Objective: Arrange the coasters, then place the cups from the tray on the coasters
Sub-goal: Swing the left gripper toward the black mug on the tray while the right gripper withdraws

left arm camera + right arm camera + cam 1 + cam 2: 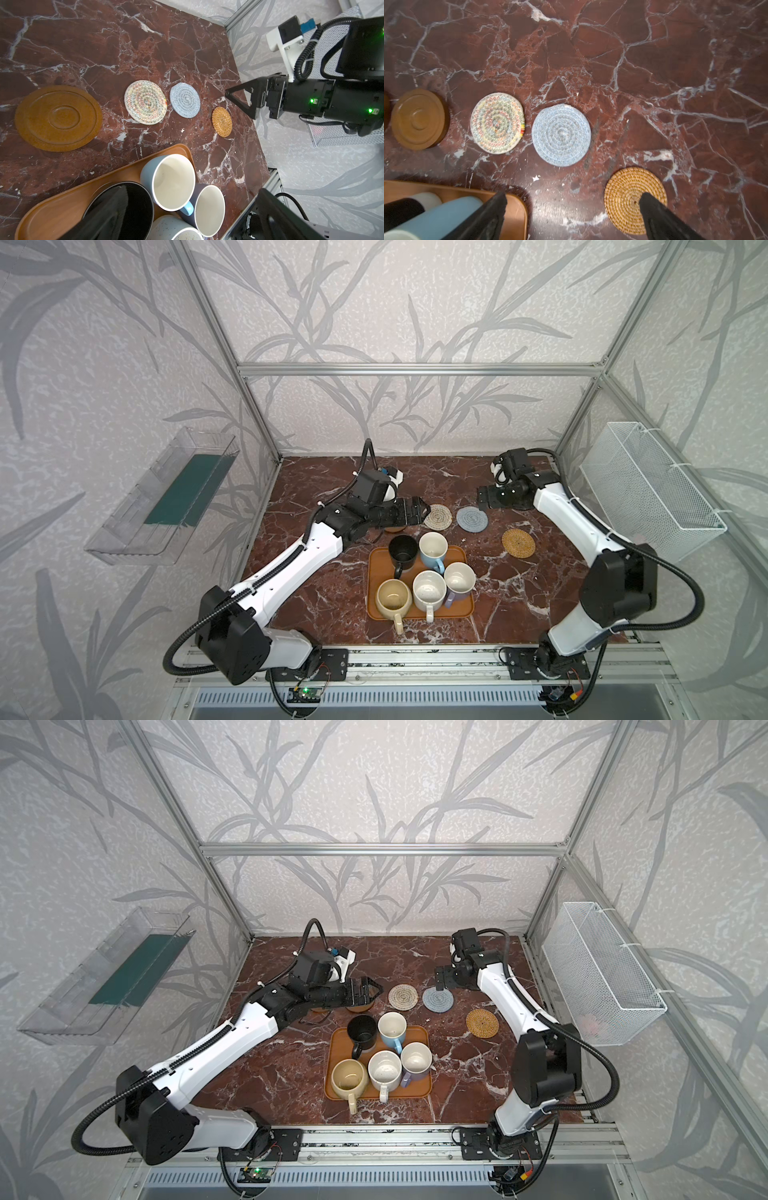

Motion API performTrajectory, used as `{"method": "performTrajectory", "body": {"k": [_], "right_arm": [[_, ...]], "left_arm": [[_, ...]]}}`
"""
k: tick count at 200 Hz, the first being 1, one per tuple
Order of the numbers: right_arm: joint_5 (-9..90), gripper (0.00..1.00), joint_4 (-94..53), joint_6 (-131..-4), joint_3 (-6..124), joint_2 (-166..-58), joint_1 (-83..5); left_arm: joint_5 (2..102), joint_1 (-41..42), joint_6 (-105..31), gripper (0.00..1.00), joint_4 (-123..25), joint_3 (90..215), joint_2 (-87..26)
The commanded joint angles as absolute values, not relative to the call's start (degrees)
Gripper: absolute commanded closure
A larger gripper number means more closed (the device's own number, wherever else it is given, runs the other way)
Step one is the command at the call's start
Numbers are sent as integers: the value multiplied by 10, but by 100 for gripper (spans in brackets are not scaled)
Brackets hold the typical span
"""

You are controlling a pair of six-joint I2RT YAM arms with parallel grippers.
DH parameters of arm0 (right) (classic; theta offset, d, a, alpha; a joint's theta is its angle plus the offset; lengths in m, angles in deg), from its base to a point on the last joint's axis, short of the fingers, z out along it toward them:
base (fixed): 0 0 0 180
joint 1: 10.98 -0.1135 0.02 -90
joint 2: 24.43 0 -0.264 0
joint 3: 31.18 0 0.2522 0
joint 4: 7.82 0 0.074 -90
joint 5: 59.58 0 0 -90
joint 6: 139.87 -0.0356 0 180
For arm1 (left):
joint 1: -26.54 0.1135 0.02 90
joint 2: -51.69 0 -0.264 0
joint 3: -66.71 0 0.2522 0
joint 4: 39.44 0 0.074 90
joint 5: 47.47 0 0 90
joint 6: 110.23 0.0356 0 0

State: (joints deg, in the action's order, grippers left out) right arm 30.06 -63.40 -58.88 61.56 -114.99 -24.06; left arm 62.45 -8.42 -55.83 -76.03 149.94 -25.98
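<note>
Coasters (472, 518) in row far of tray (378, 572); all five cups (429, 591) on tray, unplaced. Left jaws, right jaws spread, empty.

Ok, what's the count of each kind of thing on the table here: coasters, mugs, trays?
Coasters: 4 in clear view (wooden, cream woven, grey woven, rattan)
Mugs: 5, all on the tray (black, light blue, cream-yellow, white, lavender)
Tray: 1
Total: 10
A brown sliver at the right wrist view's edge may be a fifth coaster.
</note>
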Motion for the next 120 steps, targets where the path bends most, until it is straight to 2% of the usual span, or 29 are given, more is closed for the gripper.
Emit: {"method": "performTrajectory", "body": {"k": [1, 46, 93, 120], "right_arm": [[308, 1, -607, -603, 553, -1083, -241], [320, 1, -600, -632, 445, -980, -238], [333, 1, -582, -661, 355, -954, -199], [307, 2, -568, -662, 329, -957, -186]], "left_arm": [[606, -106, -554, 1, -773, 1523, -245], [576, -164, -532, 1, -796, 1561, -267], [559, -214, -537, 1, -773, 1581, -309], [551, -232, -540, 1, -766, 1596, -335]]}}
